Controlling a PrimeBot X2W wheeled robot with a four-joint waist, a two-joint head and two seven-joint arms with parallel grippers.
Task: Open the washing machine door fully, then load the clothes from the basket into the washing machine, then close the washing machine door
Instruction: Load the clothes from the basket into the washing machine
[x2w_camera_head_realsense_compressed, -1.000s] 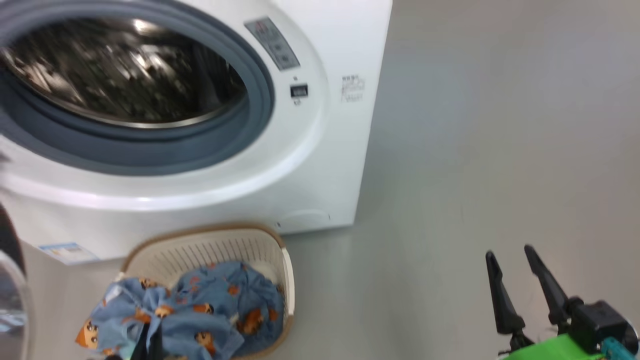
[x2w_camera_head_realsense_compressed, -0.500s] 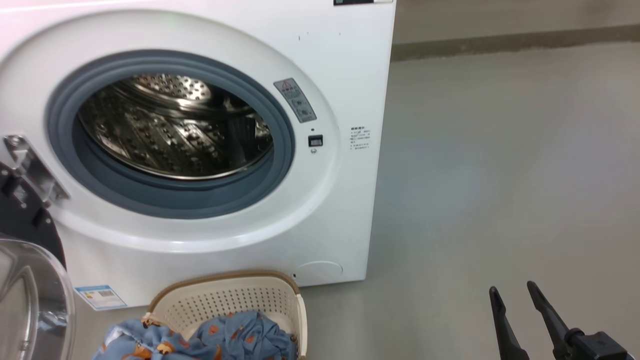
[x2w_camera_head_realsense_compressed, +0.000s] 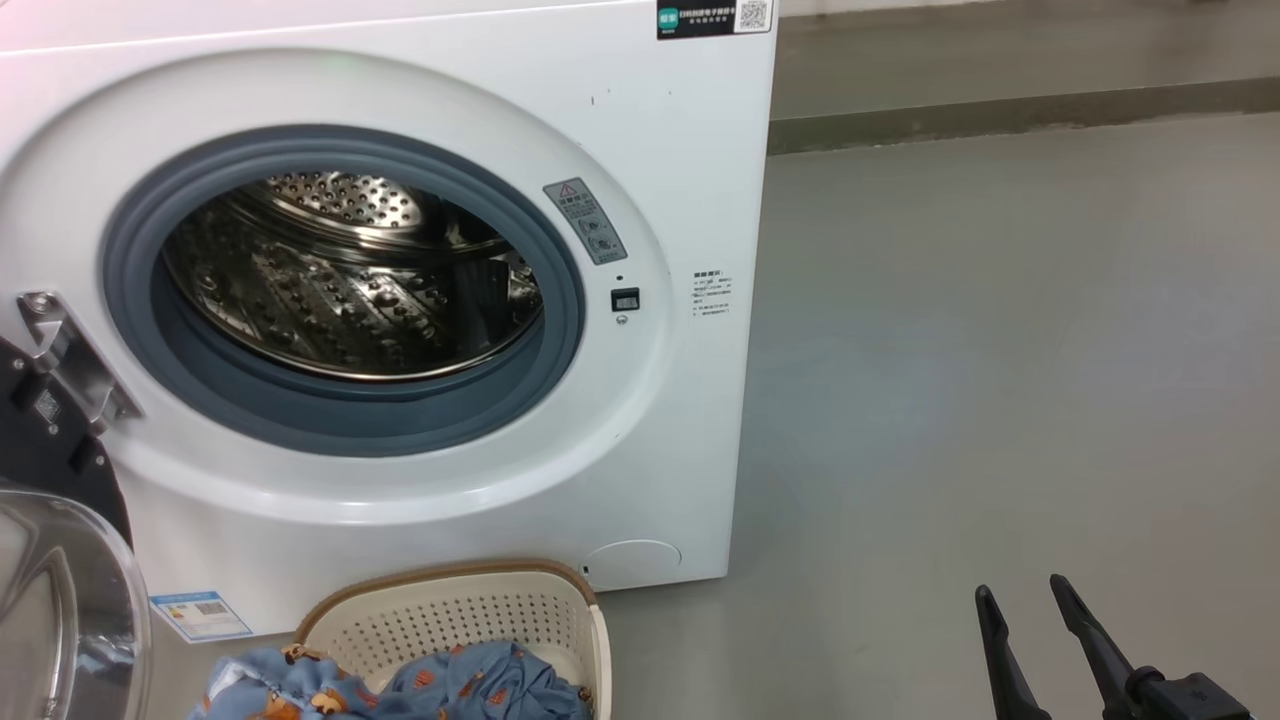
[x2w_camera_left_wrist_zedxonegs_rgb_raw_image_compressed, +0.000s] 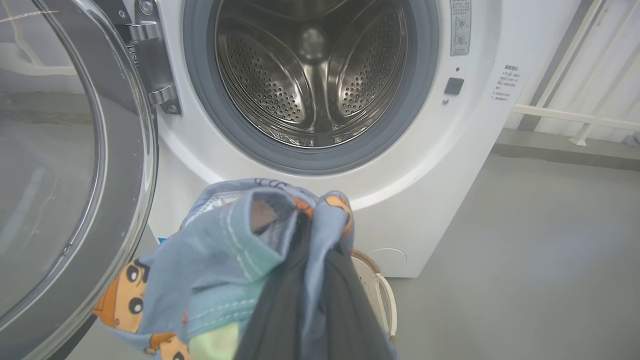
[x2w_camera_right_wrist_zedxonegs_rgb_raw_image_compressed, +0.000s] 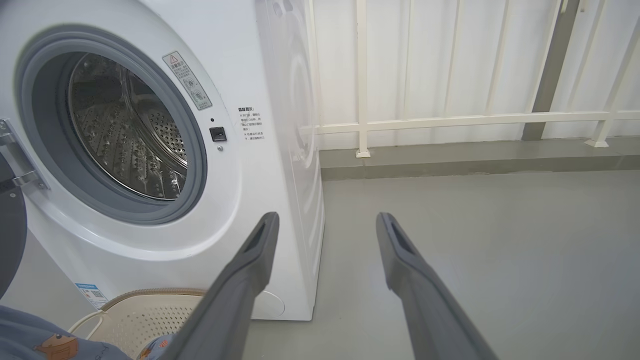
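Observation:
The washing machine (x2w_camera_head_realsense_compressed: 680, 150) stands with its steel drum (x2w_camera_head_realsense_compressed: 350, 280) exposed. The washing machine door (x2w_camera_head_realsense_compressed: 60, 600) hangs swung out at the left on its metal hinge (x2w_camera_head_realsense_compressed: 70, 360). Below the opening sits the basket (x2w_camera_head_realsense_compressed: 450, 610) with light blue clothes (x2w_camera_head_realsense_compressed: 480, 685) in it. In the left wrist view my left gripper (x2w_camera_left_wrist_zedxonegs_rgb_raw_image_compressed: 310, 240) is shut on a bunch of the clothes (x2w_camera_left_wrist_zedxonegs_rgb_raw_image_compressed: 225, 250), held up above the basket (x2w_camera_left_wrist_zedxonegs_rgb_raw_image_compressed: 380, 290) and facing the drum. My right gripper (x2w_camera_head_realsense_compressed: 1022, 588) is open over the floor to the right, holding nothing; it also shows as the right gripper (x2w_camera_right_wrist_zedxonegs_rgb_raw_image_compressed: 327, 225).
Grey floor (x2w_camera_head_realsense_compressed: 1000, 350) stretches to the right of the machine. A low kerb (x2w_camera_head_realsense_compressed: 1000, 110) and a white railing (x2w_camera_right_wrist_zedxonegs_rgb_raw_image_compressed: 450, 120) run along the back. The open door's glass bowl (x2w_camera_left_wrist_zedxonegs_rgb_raw_image_compressed: 75, 150) bulges out close to the left of the held clothes.
The head camera has tilted up, so the machine and basket sit lower in the picture. The right gripper stays open.

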